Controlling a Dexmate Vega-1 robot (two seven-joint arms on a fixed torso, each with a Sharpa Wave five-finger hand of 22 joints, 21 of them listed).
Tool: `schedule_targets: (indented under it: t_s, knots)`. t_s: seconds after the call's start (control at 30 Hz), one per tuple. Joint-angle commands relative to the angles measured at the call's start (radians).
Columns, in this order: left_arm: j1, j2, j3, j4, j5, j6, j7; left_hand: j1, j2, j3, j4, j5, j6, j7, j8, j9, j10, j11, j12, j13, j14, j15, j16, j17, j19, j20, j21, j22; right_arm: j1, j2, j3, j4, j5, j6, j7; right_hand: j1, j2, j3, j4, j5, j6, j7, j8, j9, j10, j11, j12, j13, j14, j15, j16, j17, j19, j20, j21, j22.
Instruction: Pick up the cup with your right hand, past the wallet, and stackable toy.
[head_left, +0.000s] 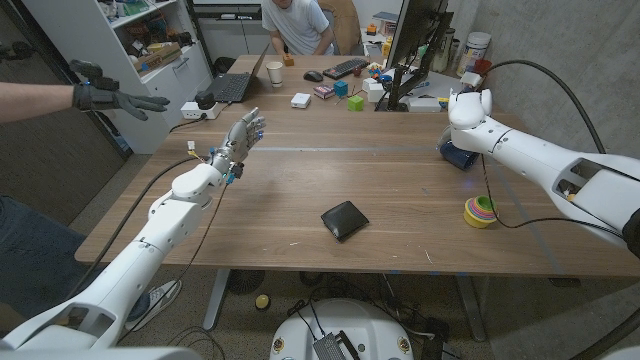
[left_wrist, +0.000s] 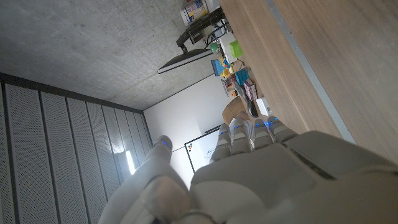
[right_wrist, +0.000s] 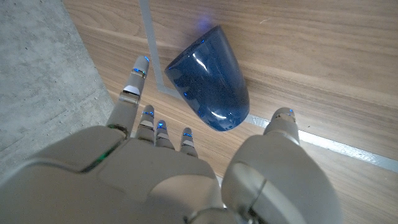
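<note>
Head view: the right hand (head_left: 468, 108) is seen over the blue cup (head_left: 458, 155) near the table's (head_left: 300, 190) right edge, beyond wallet (head_left: 344, 220) and stacking toy (head_left: 480, 211); left hand (head_left: 240, 135) is raised, fingers spread, empty. Right wrist view: fingers (right_wrist: 134, 84) are spread around the cup (right_wrist: 208, 87), nothing gripped yet. The smooth tapered cup could roll away or be squeezed out if closed off-centre.

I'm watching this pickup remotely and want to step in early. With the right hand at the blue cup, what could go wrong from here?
1. The right hand has its fingers spread around the blue cup without visibly gripping it; closing off-centre could roll it or push it away.
2. The cup's wall looks smooth and glossy, so it may slip when lifted.
3. A black cable hangs from the right arm near the stackable toy and could drag it.
</note>
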Motion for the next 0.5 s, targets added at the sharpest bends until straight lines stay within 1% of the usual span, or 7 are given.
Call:
schedule_targets:
  t_s: [0.03,0.1,0.17,0.2,0.5]
  knots:
    - [-0.026,-0.017,0.007,0.036,0.003,0.004,-0.011,0.001,0.006,0.0,-0.004,-0.003,0.003,0.056,-0.001,0.005,0.002,0.009,0.003,0.002,-0.002,0.005,0.001,0.004,-0.006,0.006,-0.002,0.003,0.017,0.01,-0.024,0.037,0.063,-0.009,-0.029,0.014,0.004,-0.007,-0.001,0.011,-0.011,0.001,-0.002,0.002,0.005,0.01,0.003,0.002,0.011,0.006,0.004,0.002,0.012,0.002,0.008,0.002]
    - [-0.029,-0.021,0.008,0.04,0.006,0.003,-0.009,0.001,0.006,0.0,-0.005,-0.003,0.003,0.056,-0.001,0.005,0.001,0.013,0.002,0.002,0.0,0.005,0.003,0.004,-0.005,0.006,-0.002,0.003,0.014,0.007,-0.028,0.028,0.072,-0.015,-0.033,0.016,0.006,-0.008,-0.001,0.012,-0.015,0.001,-0.003,0.002,0.005,0.012,0.003,0.002,0.013,0.006,0.005,0.002,0.016,0.002,0.009,0.002]
    - [-0.036,-0.025,0.011,0.048,0.007,-0.001,-0.015,0.0,0.007,0.0,-0.005,-0.003,0.004,0.057,-0.001,0.005,0.002,0.025,0.002,0.002,0.002,0.007,0.004,0.004,-0.005,0.006,-0.001,0.003,0.015,0.01,-0.035,0.031,0.081,-0.019,-0.034,0.017,0.007,-0.009,-0.001,0.012,-0.018,0.002,-0.003,0.002,0.005,0.012,0.003,0.002,0.015,0.006,0.006,0.002,0.019,0.002,0.01,0.002]
    - [-0.038,-0.025,0.013,0.049,0.008,-0.001,-0.018,0.0,0.007,0.0,-0.006,-0.003,0.004,0.058,-0.001,0.005,0.002,0.026,0.002,0.002,0.002,0.007,0.004,0.004,-0.004,0.006,0.0,0.003,0.016,0.012,-0.038,0.033,0.084,-0.02,-0.035,0.017,0.007,-0.009,-0.001,0.013,-0.019,0.002,-0.004,0.002,0.005,0.012,0.003,0.002,0.016,0.006,0.006,0.002,0.021,0.002,0.01,0.002]
    - [-0.042,-0.026,0.016,0.054,0.013,0.005,-0.023,-0.002,0.008,0.0,-0.007,-0.003,0.005,0.059,-0.001,0.006,0.002,0.018,0.002,0.002,0.003,0.009,0.005,0.004,-0.006,0.007,0.0,0.003,0.026,0.017,-0.061,0.047,0.116,-0.027,-0.053,0.021,0.012,-0.012,-0.001,0.015,-0.021,-0.001,-0.002,0.002,0.007,0.013,0.004,0.002,0.022,0.006,0.007,0.002,0.032,0.002,0.012,0.002]
